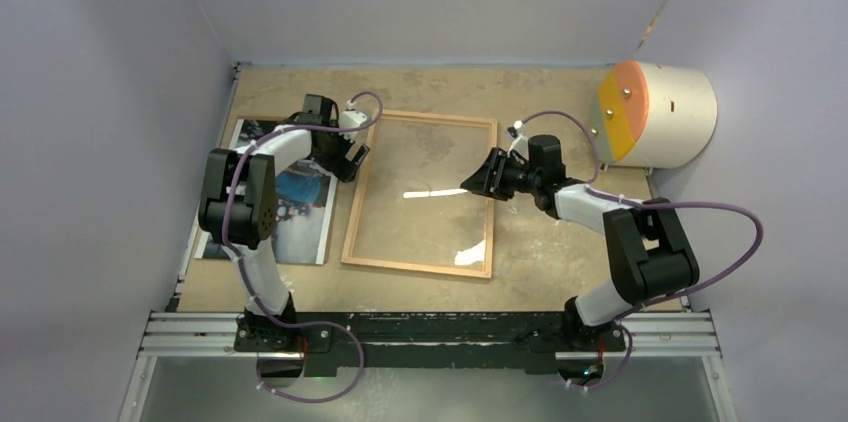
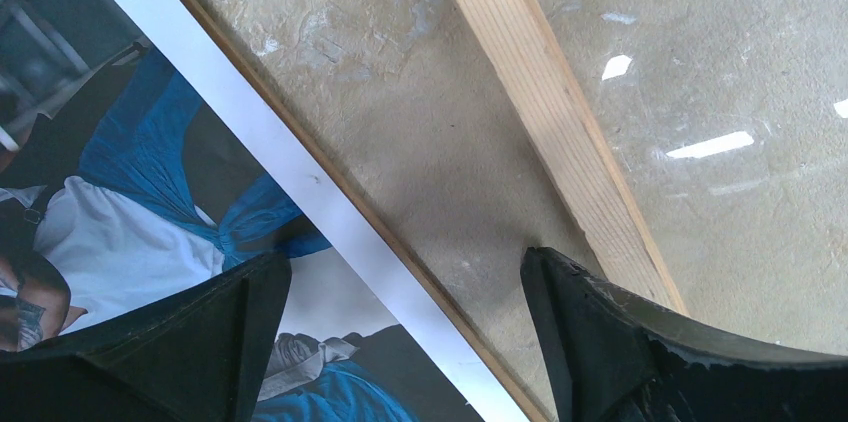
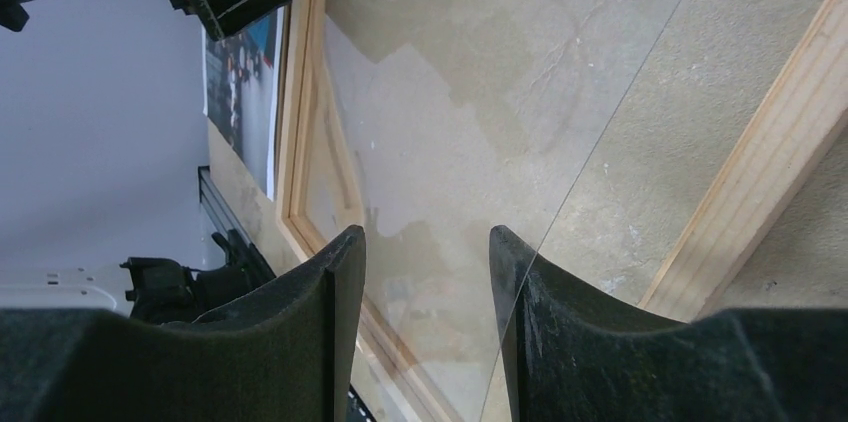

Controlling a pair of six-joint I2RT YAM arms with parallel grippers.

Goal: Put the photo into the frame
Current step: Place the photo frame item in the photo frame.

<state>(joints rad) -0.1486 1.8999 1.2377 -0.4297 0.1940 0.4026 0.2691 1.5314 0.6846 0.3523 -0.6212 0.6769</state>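
Wooden frame (image 1: 415, 268) is lying mid-table; photo (image 1: 300, 207) is lying flat just left, long edges parallel. I'm hovering left gripper (image 1: 352, 157), the nearer one, jaws wide and empty, over photo's right edge. Right gripper (image 1: 470, 182) is propping up pane's right edge on one finger, parted.

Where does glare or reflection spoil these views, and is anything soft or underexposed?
Top view: white light streaks glare on the pane of the frame; the left arm covers part of the photo. Left wrist view: small bright reflections on the pane, photo sharp, left gripper dark and soft-edged. Right wrist view: a pale reflection washes the pane; right gripper underexposed.
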